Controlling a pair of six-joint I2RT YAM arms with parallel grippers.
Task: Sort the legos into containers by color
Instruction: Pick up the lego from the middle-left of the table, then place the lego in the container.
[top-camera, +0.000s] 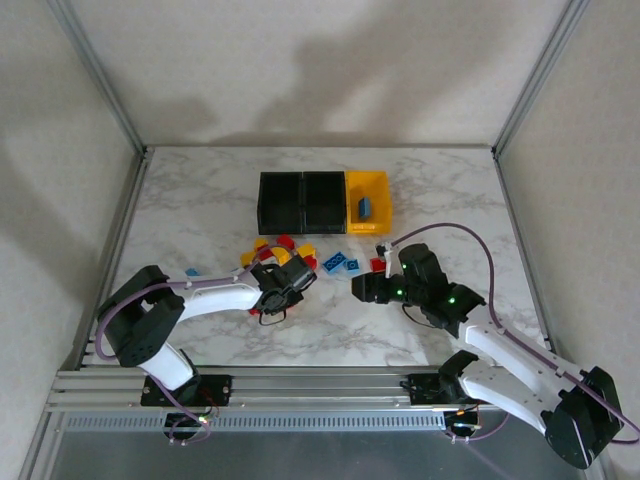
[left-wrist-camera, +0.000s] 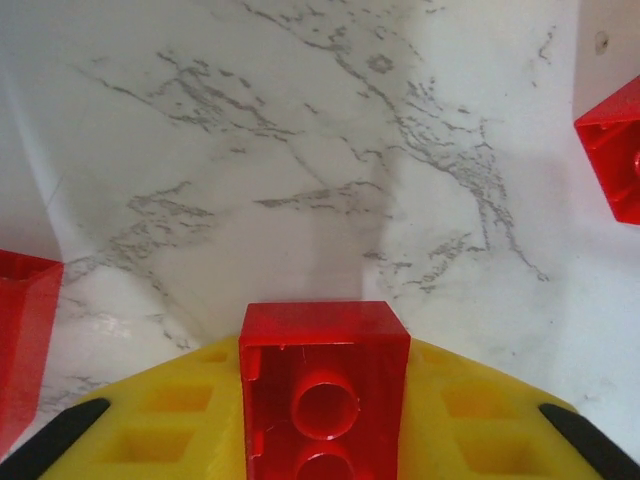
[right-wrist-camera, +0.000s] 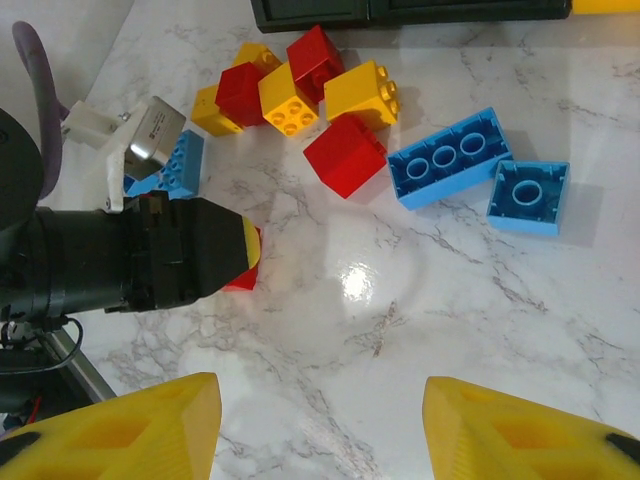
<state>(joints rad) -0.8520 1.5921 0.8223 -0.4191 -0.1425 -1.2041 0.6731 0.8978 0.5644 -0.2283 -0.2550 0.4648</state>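
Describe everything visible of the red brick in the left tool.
The red brick is glossy plastic, square-edged, its hollow underside with round tubes facing the wrist camera. It sits centred in the left tool, both yellow fingers pressed against its sides. Marble table lies beyond it; whether it touches the table is unclear. Other red bricks lie apart at either side.

Marble-patterned tabletop (top-camera: 200, 210), walled in
White with grey veining — beige walls (top-camera: 320, 60) on three sides, silver frame posts (top-camera: 100, 78) at the far corners, an aluminium rail (top-camera: 320, 385) along the near edge.
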